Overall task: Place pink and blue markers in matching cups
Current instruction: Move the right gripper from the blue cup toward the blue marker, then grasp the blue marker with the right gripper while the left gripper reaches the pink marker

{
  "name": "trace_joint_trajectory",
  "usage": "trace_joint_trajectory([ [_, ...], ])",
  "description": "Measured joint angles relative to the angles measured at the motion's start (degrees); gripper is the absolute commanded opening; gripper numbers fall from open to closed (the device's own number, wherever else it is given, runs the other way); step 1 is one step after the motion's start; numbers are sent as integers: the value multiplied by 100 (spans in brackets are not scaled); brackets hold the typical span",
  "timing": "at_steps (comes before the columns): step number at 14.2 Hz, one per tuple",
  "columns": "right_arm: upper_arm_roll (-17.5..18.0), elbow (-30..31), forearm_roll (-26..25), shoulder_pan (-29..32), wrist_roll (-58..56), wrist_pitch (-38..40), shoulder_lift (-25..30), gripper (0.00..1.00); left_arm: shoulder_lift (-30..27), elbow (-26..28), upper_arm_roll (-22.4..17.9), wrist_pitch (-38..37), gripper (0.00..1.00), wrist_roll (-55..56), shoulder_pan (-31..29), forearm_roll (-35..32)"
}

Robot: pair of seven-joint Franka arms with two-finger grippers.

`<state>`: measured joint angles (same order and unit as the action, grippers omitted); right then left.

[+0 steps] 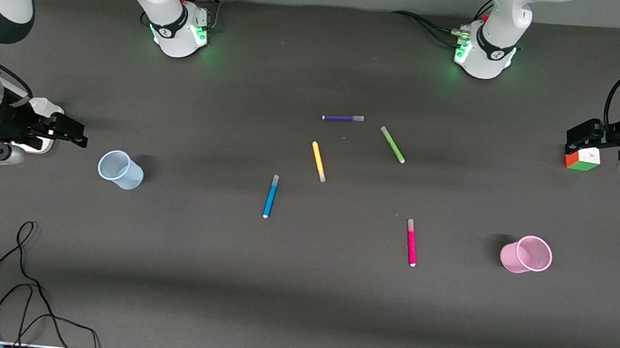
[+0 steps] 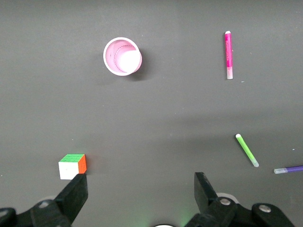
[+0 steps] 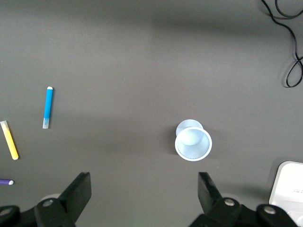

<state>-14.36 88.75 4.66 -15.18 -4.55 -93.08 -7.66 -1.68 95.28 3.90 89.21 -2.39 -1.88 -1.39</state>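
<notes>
The blue marker (image 1: 270,196) lies flat mid-table and also shows in the right wrist view (image 3: 48,107). The pink marker (image 1: 411,242) lies flat nearer the left arm's end and also shows in the left wrist view (image 2: 228,55). The pale blue cup (image 1: 120,169) stands upright toward the right arm's end (image 3: 192,143). The pale pink cup (image 1: 527,254) stands upright toward the left arm's end (image 2: 122,56). My right gripper (image 1: 72,134) is open and empty above the table beside the blue cup (image 3: 144,182). My left gripper (image 1: 584,136) is open and empty over a colour cube (image 2: 141,184).
A yellow pen (image 1: 318,161), a green pen (image 1: 392,144) and a purple pen (image 1: 342,118) lie farther from the camera than the two markers. The colour cube (image 1: 583,159) sits at the left arm's end. Black cables (image 1: 21,282) lie at the near corner by the right arm's end.
</notes>
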Motion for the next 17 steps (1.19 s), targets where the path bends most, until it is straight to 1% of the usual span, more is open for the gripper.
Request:
trace_joint_trajectory([
  [5,5,46,5,-67,4,0,-86,100,56,0,-2,-3,100,-1,16,54],
  [7,32,40,28,-376,22,6,-248,99,74,-1,-3,-6,100,-1,28,94],
  [9,56,-26,79,-848,421,-5,-575,99,90,-2,-6,-7,100,-4,31,101],
  [10,77,-144,273,-1014,796,-25,-831,99,93,-3,-6,-8,100,-6,34,101],
  [11,95,-353,597,-1108,1239,-57,-1150,99,97,-4,-6,-9,100,-7,36,101],
  [13,166,-1061,1183,-1153,1903,-119,-2009,99,111,-6,-7,-8,100,-3,41,105],
  [15,427,-1743,1431,-1144,2084,-128,-2946,99,147,-12,12,6,100,79,77,178],
  [17,777,-2087,1466,-1159,2178,-143,-3737,99,270,-17,159,114,100,446,213,248],
])
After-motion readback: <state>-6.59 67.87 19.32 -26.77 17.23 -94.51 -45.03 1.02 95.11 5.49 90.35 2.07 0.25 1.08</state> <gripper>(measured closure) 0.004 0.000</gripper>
